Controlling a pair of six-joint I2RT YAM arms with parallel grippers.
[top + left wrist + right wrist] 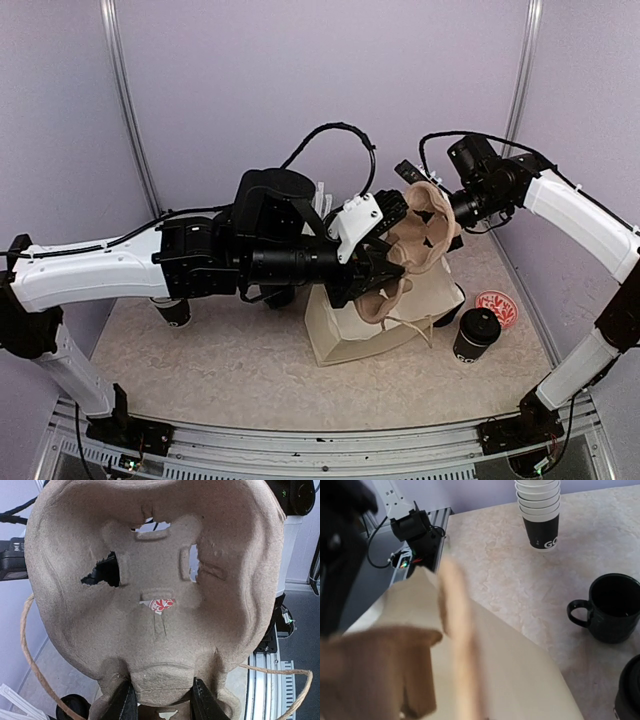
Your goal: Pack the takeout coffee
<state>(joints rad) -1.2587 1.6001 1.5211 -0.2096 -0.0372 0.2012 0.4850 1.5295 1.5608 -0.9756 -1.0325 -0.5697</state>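
The table (200, 360) is carrying a cream paper bag (345, 340), which is standing open at its middle. Above the bag, both arms are meeting at a moulded pulp carrier (425, 240), tilted up on edge. The left gripper (161, 702) is grasping the carrier's narrow middle bridge between both fingers. The right gripper (448, 212) is clenched fully at the carrier's upper rim, but the blurred wrist view is not showing whether a thin edge is pinched there.

The takeout coffee, a lidded black cup (477, 335), is standing upright on the table just right of the bag, apart from both grippers. A stack of empty cups (540, 515) and a dark mug (614, 607) are sitting farther off.

The lidded cup is likely going to behave as a soft paper wall under a stiffer plastic lid: easily crushed, and top-heavy if filled. A gentle hold around the mid-wall, below the lid's rim, seems safest, since squeezing the lid could pop it.
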